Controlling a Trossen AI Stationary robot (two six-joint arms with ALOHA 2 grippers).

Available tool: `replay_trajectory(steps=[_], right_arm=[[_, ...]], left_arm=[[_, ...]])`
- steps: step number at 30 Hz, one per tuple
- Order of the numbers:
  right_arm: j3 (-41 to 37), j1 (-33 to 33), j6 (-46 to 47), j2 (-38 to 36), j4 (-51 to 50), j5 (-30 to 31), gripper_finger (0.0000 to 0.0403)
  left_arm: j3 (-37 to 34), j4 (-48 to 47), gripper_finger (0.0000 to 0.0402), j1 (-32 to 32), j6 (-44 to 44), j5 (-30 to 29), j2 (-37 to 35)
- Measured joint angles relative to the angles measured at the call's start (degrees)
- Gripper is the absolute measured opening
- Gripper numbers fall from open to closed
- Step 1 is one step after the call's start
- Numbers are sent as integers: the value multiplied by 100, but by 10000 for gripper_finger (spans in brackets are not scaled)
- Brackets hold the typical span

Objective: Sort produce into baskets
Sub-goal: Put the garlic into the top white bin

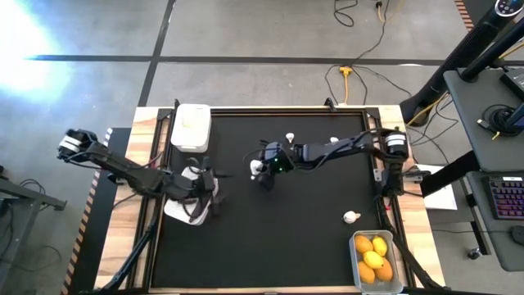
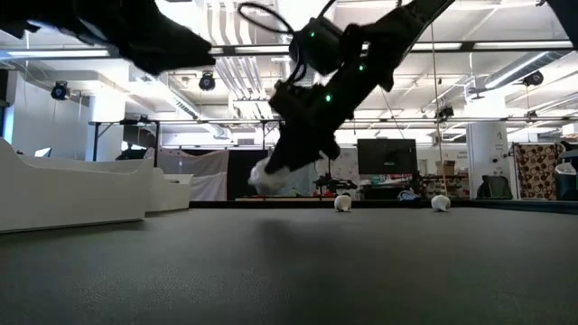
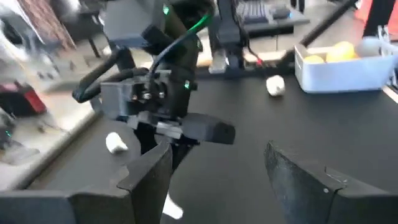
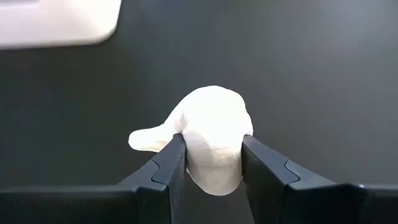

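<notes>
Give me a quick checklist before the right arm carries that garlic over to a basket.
1. Grip: right pincer clamps the garlic bulb on both sides: ok.
2. Lift: bulb hangs clear above the black mat in the low view: ok.
3. Left pincer open, holding nothing: ok.
4. Left arm sits over the nearer white basket: not ok if that is the target.
5. Far white basket unobstructed: ok.
6. Which basket takes garlic: cannot tell.
</notes>
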Motion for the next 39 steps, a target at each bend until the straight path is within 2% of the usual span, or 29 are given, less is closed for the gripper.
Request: replay_trajectory(steps=[6, 11, 17, 23, 26, 30, 33, 39], right_arm=[[-4, 117, 51, 243, -9, -3, 133], [-19, 181, 271, 268, -146, -5, 187], [-19, 304, 264, 71, -277, -8, 259], [-43, 595, 541, -533, -1298, 25, 294], [-168, 960, 796, -736, -1575, 302, 301], [-343, 1585, 1069, -805, -1669, 1040, 306], [-456, 2034, 1366, -807, -1643, 1500, 306], [-565, 2591, 1824, -811, -1651, 2063, 306]], left_arm=[[42, -228, 235, 457, -389, 89, 155], [59, -194, 235, 661, -456, 164, 403], [148, 382, 235, 884, -502, 21, 909], [371, 238, 235, 1130, -709, 101, 1508], [583, 217, 235, 1303, -829, 327, 1867], [815, 231, 235, 1385, -1252, 332, 2471], [930, 286, 235, 1366, -1616, 212, 2971], [1137, 862, 236, 1350, -1786, -61, 3840]])
